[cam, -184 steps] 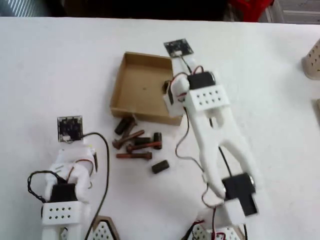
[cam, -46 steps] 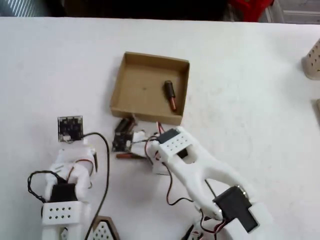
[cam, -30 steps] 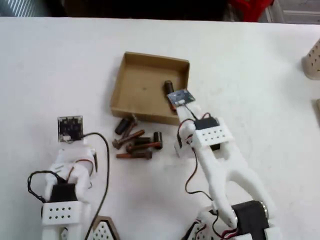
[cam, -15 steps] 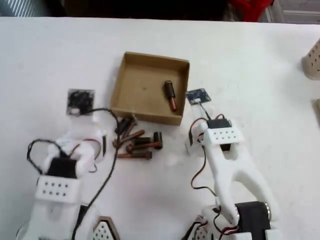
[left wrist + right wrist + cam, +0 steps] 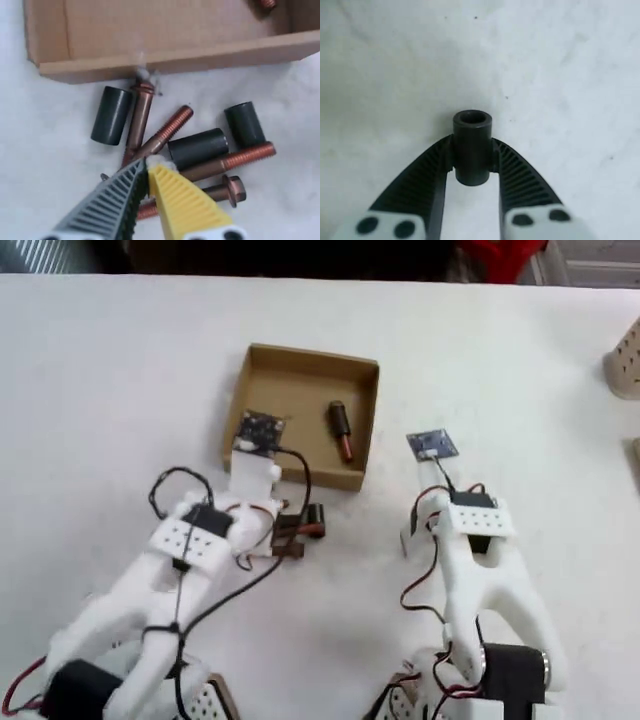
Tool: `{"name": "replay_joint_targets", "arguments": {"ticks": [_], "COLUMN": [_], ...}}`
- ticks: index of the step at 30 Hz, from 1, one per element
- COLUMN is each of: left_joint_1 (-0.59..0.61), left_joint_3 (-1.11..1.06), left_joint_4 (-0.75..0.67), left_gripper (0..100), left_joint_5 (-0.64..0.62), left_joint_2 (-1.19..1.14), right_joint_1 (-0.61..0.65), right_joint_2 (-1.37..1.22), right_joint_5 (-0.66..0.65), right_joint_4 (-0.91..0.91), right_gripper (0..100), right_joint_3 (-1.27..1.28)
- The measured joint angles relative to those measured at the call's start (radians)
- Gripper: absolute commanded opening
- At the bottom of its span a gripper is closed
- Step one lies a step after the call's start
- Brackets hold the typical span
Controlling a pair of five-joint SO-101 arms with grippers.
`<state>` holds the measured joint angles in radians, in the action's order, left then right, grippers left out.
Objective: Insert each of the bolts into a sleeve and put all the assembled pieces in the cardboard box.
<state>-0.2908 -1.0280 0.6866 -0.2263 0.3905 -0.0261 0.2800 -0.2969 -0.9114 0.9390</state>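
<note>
While the right end effector (image 5: 472, 146) is clamped across the waist of a black sleeve (image 5: 472, 125), with the bore end free and pointing away from the wrist, the left end effector (image 5: 146, 167) has its fingers pressed together on nothing. The left tips hang over the pile; contact cannot be judged. The pile of four coppery bolts (image 5: 165, 132) and three loose sleeves (image 5: 111, 115) lies on the bench (image 5: 520, 370) just off the box (image 5: 310, 357) at its 6 o'clock, one bolt almost touching the wall. One assembled piece (image 5: 342, 430) lies inside, toward the 3 o'clock wall. The right arm holds its sleeve over bare bench at about 4 o'clock from the box, well apart from the pile. Handling, as judged: the bolts are rigid metal, dense for their size and prone to roll. The threaded shank offers bite, so grip across the shank close to the head, leaving the tip free to enter a bore. The sleeves are smooth, hard cylinders that could twist or squirt out of a light pinch, so a mid-length hold suits them. The crossed bolts may drag neighbours when one is lifted.
</note>
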Motion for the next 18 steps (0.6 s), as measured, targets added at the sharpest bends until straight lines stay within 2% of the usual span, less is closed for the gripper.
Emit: {"name": "replay_joint_targets", "arguments": {"ticks": [3,12,14,18], "left_joint_1": [-0.005,-0.069,-0.066,0.018], "left_joint_3": [0.002,0.017,0.018,0.018], "left_joint_4": [0.000,0.077,0.077,0.041], "left_gripper": [3,3,3,3], "left_joint_5": [0.000,0.000,0.000,-0.008], "left_joint_2": [-0.060,-0.020,-0.003,0.052], "right_joint_1": [0.005,0.003,0.003,0.002], "right_joint_2": [0.000,0.000,0.000,0.000], "right_joint_5": [-0.012,-0.020,-0.020,-0.020], "right_joint_4": [0.006,0.006,0.012,0.028], "right_gripper": [1.8,1.8,1.8,1.8], "right_joint_3": [0.002,0.002,0.003,0.003]}}
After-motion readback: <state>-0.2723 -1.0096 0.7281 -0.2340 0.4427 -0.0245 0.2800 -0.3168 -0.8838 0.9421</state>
